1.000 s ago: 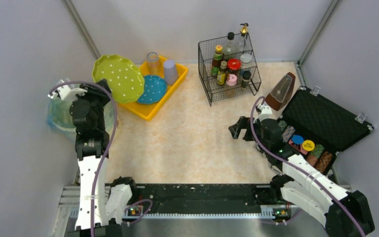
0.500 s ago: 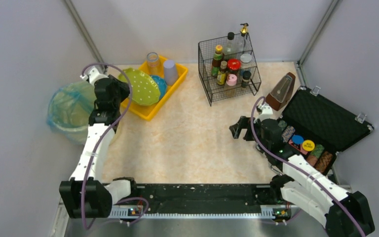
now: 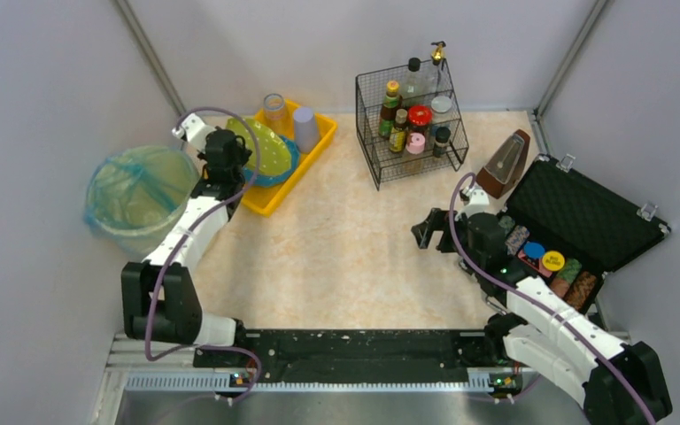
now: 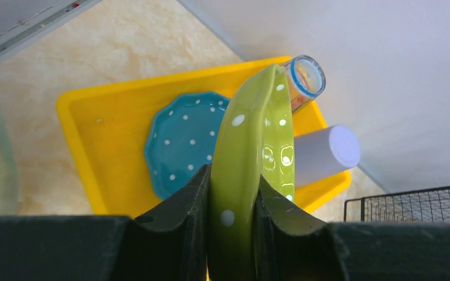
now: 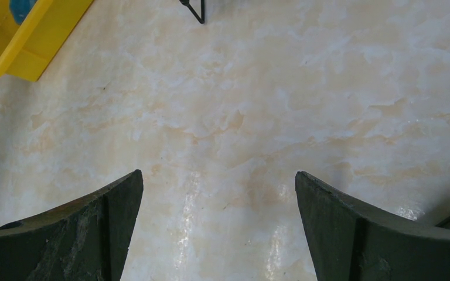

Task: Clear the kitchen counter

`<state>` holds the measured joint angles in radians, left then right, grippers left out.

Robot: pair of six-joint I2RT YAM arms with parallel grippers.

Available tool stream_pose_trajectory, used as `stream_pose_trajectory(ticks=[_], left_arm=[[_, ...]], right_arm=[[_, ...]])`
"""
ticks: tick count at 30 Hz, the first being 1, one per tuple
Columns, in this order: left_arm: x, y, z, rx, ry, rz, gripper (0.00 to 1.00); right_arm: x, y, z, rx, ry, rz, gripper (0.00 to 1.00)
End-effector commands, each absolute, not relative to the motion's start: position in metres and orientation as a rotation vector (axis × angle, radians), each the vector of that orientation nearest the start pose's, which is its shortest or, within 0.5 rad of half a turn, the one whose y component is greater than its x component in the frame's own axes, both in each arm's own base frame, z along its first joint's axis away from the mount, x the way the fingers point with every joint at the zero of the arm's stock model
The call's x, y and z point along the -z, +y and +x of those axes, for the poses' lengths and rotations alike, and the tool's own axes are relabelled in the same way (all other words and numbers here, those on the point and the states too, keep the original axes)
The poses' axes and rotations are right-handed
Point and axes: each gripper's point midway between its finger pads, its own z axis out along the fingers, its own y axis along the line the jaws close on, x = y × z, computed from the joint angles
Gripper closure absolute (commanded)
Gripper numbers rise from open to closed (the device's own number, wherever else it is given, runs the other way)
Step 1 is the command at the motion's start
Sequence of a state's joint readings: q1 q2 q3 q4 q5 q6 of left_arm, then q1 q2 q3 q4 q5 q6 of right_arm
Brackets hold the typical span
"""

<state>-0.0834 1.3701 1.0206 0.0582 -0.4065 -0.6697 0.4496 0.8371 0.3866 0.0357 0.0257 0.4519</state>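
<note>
Left fingers [image 4: 187, 205] are pinching the rim of the green dotted plate [image 4: 252, 158], one finger on each face, so the plate is held tilted on edge and runs straight out ahead of the fingertips. Beneath it and to the left of the fingers lies the blue plate [image 4: 184, 143], flat in the yellow tray [image 4: 94, 134]. At the plate's far end, ahead and right of the fingers, stand a clear glass [image 4: 304, 79] and a lavender cup [image 4: 325, 152]. Whether the green rim touches the glass I cannot tell.

The grip looks like the weak spot — a narrow bite on a glazed rim, with all the plate's weight out beyond it. The plate could swivel or slide out. Released while on edge, it would likely drop rim-first onto the blue plate and chip one of them. Laid down toward the right, it could knock over the glass or the cup.

Right fingers [image 5: 94, 234] are spread wide with nothing between them, over bare table [image 5: 240, 117] — the marbled surface lies directly under and ahead of them, with the tray's corner far off to their upper left.
</note>
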Motion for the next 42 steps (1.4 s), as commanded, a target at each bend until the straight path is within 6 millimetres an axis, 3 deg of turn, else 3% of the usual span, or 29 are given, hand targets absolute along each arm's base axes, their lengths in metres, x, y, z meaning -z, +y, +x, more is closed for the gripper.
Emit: stream_pose_trajectory(ticks=[1, 11, 27, 36, 42], left_arm=[[-0.331, 0.007, 0.472, 0.301, 1.252, -0.896, 0.96], [-0.283, 0.022, 0.482, 0.153, 1.198, -1.076, 0.95], [-0.224, 0.01, 0.522, 0.135, 1.294, -1.086, 0.84], [-0.2, 0.006, 0.53, 0.119, 1.36, -1.086, 0.51], [-0.183, 0.003, 0.531, 0.119, 1.431, -1.076, 0.4]], right_arm=[[-0.135, 0.148, 0.273, -0.555, 1.988, 0.0, 0.01], [-0.131, 0.147, 0.274, -0.544, 1.996, 0.006, 0.01], [-0.124, 0.146, 0.277, -0.526, 2.009, 0.012, 0.01], [-0.122, 0.145, 0.278, -0.514, 2.013, 0.018, 0.01], [-0.12, 0.144, 0.278, -0.51, 2.018, 0.021, 0.01]])
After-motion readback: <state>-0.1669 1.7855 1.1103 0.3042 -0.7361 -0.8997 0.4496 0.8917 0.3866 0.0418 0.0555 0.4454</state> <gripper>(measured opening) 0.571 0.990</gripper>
